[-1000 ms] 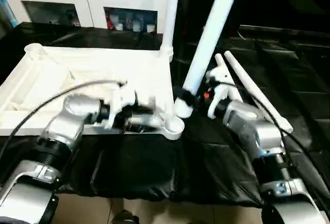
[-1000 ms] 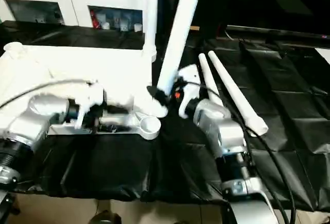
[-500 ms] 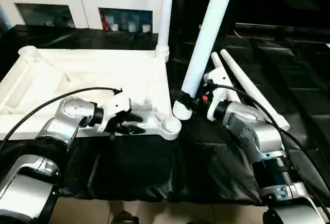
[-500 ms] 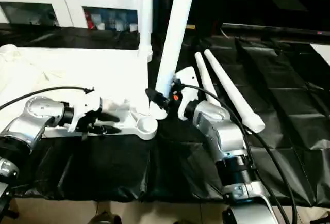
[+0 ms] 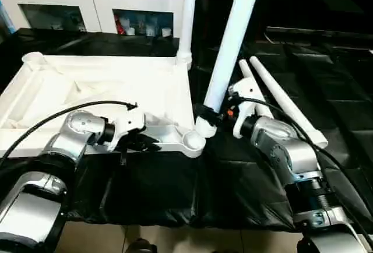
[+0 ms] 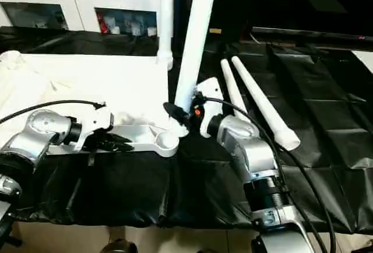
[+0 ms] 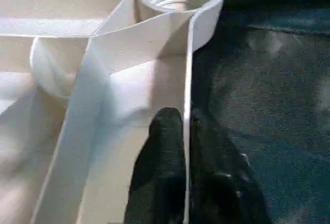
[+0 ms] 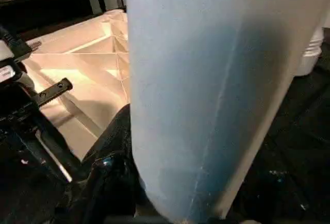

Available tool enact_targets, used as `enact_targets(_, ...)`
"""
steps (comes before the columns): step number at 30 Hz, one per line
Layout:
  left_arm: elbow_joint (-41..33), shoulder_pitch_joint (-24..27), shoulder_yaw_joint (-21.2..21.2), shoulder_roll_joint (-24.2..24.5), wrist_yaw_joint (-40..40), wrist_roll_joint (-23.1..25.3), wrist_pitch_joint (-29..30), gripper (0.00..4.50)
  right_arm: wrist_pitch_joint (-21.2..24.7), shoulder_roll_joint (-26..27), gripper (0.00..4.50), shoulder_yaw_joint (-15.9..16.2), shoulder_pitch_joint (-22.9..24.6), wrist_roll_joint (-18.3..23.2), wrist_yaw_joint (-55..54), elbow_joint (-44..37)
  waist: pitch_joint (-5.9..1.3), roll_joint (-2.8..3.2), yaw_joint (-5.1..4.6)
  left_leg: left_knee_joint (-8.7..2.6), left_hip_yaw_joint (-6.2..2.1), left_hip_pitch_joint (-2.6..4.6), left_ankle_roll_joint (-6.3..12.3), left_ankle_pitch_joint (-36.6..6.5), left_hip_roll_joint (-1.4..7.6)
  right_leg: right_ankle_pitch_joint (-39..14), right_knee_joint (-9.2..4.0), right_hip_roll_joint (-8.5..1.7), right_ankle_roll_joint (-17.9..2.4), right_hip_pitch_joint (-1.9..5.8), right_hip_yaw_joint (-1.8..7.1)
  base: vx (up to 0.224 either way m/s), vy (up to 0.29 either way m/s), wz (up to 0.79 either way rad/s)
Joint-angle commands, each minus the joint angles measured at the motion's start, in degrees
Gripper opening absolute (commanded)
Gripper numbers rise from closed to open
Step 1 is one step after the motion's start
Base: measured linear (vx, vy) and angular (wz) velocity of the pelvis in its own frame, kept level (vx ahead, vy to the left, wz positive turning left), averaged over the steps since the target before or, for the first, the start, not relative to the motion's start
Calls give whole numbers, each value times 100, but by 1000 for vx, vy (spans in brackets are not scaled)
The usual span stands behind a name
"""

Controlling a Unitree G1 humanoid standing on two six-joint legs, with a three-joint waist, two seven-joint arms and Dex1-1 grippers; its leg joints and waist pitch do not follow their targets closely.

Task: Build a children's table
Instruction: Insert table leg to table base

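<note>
The white tabletop (image 5: 87,84) lies underside up on black cloth. At its far right corner one leg (image 5: 187,14) stands upright in a socket. My left gripper (image 7: 186,118) is shut on the thin near rim wall, one black finger on each side, just short of the threaded near-right corner socket (image 5: 192,142). My right gripper (image 5: 208,115) is shut on a second leg (image 5: 233,37), which leans steeply. That leg's lower end hangs right beside the near-right socket. Two more legs (image 5: 288,107) lie side by side on the cloth to the right.
A white cabinet with glass doors (image 5: 87,2) runs along the back. The black cloth (image 5: 175,189) covers the work surface to its front edge. A black cable (image 5: 58,116) arcs over my left forearm.
My left gripper's fingers have closed onto the tabletop's near rim. The right arm still holds the leaning leg in much the same place. The view itself has shifted a little.
</note>
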Motion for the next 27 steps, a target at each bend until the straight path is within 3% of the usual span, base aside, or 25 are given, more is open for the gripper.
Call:
enact_targets(1, 30, -86, 95, -11, -33, -31, 47, 10, -69, -33, 188, -20, -67, -28, 38, -68, -471, 114, 13, -457, -149, 173, -405, -1717, 249, -1252, -371, -466, -1214, 251, 285, 0, 0, 0)
enact_targets(2, 13, -77, 107, -25, -56, -47, 59, 10, -74, -46, 188, -11, -71, -35, 50, -59, -475, 86, 8, -452, -139, 174, -382, -1670, 245, -1193, -373, -460, -1219, 252, 286, 0, 0, 0)
enact_targets(8, -127, -58, 159, -152, -19, -127, 252, 0, -77, -108, 188, 33, -108, -54, 129, -6, -476, 113, 17, -445, -128, 183, -342, -1612, 252, -1099, -362, -460, -1264, 245, 287, 0, 0, 0)
enact_targets(12, -213, -115, 188, -385, 457, -9, 566, 0, -158, -124, 188, 33, -179, -106, 125, 187, -476, 105, 18, -437, -122, 199, -341, -1645, 248, -1090, -369, -461, -1299, 240, 289, 0, 0, 0)
enact_targets(13, -264, -131, 197, -594, 805, 43, 661, 0, -214, -132, 188, 17, -222, -145, 98, 331, -468, 90, 15, -436, -125, 174, -325, -1626, 242, -1147, -372, -473, -1302, 261, 293, 0, 0, 0)
enact_targets(18, -308, -122, 204, -805, 1053, 73, 732, 0, -298, -143, 188, -2, -289, -200, 75, 534, -473, 54, 36, -420, -134, 152, -219, -1464, 234, -1338, -410, -472, -1178, 279, 285, 0, 0, 0)
enact_targets(21, -279, -129, 200, -857, 1265, 159, 696, 0, -341, -145, 188, -28, -353, -207, 63, 666, -478, 66, 34, -416, -129, 160, -181, -1428, 233, -1273, -408, -459, -1172, 265, 283, 0, 0, 0)
enact_targets(22, -284, -130, 197, -856, 1229, 162, 735, 45, -359, -146, 188, -32, -375, -211, 60, 707, -472, 68, 33, -419, -129, 158, -181, -1454, 232, -1306, -415, -460, -1173, 262, 282, 0, 0, 0)
enact_targets(26, -345, -125, 240, -805, 1063, 131, 835, 59, -515, -128, 188, -63, -526, -260, 64, 1011, -479, 76, 34, -421, -134, 160, -221, -1514, 236, -1345, -414, -463, -1194, 258, 275, 0, 0, 0)
enact_targets(27, -355, -122, 248, -787, 1062, 143, 836, 84, -545, -119, 188, -74, -564, -271, 70, 1075, -482, 73, 28, -425, -137, 149, -219, -1483, 236, -1271, -403, -460, -1201, 271, 275, 0, 0, 0)
